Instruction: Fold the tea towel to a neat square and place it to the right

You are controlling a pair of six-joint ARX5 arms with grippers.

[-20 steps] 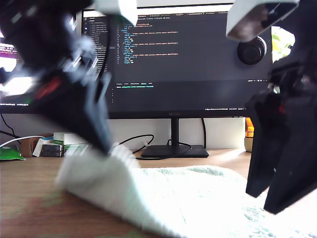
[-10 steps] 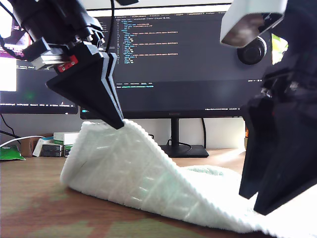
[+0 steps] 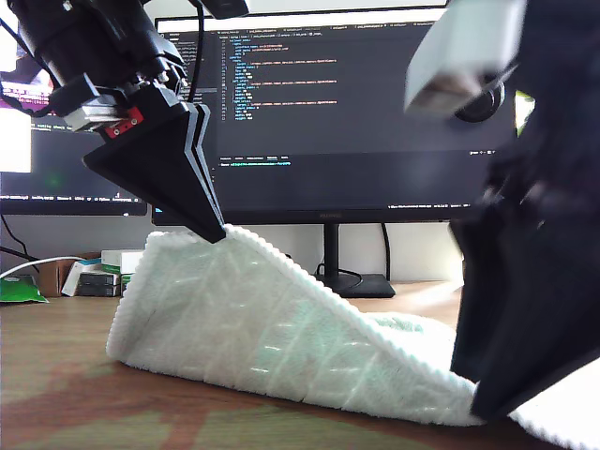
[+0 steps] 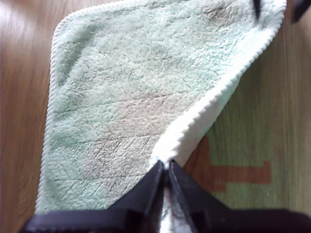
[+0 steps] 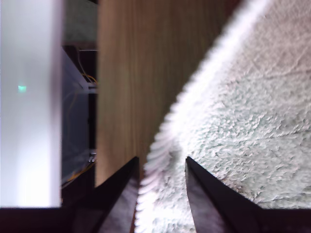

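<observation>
- Wooden desk (image 3: pixel 56 394) carries the scene, with a dark monitor (image 3: pixel 356 112) full of code standing behind it in the exterior view.
- Small boxes (image 3: pixel 103 272) and cables sit at the back of the desk on the exterior view's left.
- The towel (image 3: pixel 253 328), pale mint and fluffy with a whitish ribbed hem, lies across the desk from the exterior view's left to its right edge.
- One corner of the towel is lifted into a peak, so the cloth slopes down like a tent to the desk on both sides.
- My first gripper (image 3: pixel 214 232) is at that peak on the exterior view's left, jaws pressed together and pinching the hem; the first wrist view shows the same grip (image 4: pixel 167 167) with the cloth hanging away below it.
- My second gripper (image 3: pixel 483 394) is low on the exterior view's right, blurred, its tips at the towel's edge near the desk.
- The second wrist view shows its jaws (image 5: pixel 160 165) spread, with the hem lying between them; whether the fingers touch the cloth I cannot tell.
</observation>
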